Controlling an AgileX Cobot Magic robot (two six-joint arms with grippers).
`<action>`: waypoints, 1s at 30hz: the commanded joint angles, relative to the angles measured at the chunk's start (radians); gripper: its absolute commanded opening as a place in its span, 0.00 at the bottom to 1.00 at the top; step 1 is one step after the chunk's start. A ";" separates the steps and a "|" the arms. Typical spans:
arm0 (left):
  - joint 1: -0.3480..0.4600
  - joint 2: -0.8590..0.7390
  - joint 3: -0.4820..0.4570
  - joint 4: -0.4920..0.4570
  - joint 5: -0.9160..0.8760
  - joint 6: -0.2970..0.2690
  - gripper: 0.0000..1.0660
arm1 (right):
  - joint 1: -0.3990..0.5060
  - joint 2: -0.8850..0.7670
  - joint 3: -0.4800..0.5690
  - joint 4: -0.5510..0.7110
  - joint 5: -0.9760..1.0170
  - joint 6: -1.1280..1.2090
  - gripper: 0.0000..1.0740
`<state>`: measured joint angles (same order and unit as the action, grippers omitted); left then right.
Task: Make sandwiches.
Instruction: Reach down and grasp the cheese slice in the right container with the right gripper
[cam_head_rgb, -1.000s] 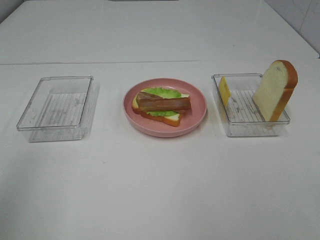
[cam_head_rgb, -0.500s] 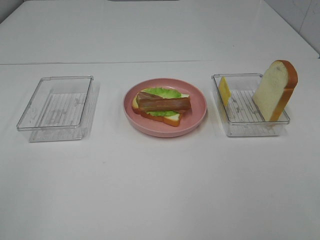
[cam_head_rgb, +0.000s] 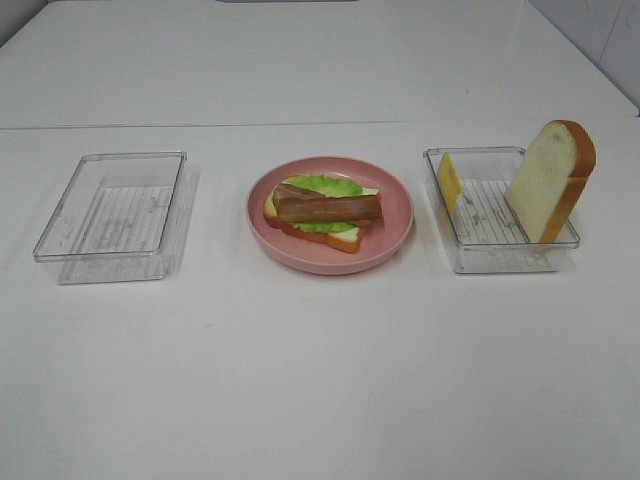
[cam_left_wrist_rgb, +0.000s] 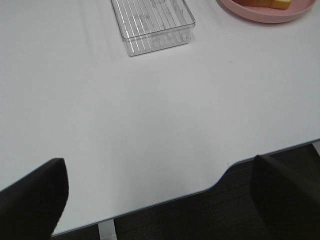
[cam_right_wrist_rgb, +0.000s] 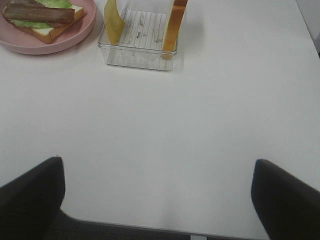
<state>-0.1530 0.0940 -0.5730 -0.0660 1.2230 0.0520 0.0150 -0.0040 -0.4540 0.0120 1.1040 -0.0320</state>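
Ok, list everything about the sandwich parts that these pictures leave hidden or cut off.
1. Exterior high view: the bottom bread slice on the pink plate is mostly covered by lettuce and bacon.
2. Right wrist view: the upright bread slice in the right tray is cut off by the picture's edge.
3. Left wrist view: the pink plate is cropped to a sliver, so its stack barely shows.

We saw the plate in the middle of the worktop, between the left tray and the right tray. On the plate lay the bottom bread, the lettuce over it and the bacon on top. In the right tray stood the cheese slice and, right of it, the second bread.
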 joint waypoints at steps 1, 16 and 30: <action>0.003 -0.010 0.010 -0.020 -0.025 0.015 0.85 | -0.004 -0.034 0.001 0.005 -0.002 0.002 0.92; 0.003 -0.008 0.054 -0.081 -0.146 0.059 0.85 | -0.004 -0.034 0.001 0.005 -0.002 0.002 0.92; 0.023 -0.010 0.054 -0.083 -0.146 0.059 0.85 | -0.004 -0.034 0.001 0.005 -0.002 0.002 0.92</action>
<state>-0.1500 0.0940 -0.5220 -0.1360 1.0950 0.1080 0.0150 -0.0040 -0.4540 0.0120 1.1040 -0.0320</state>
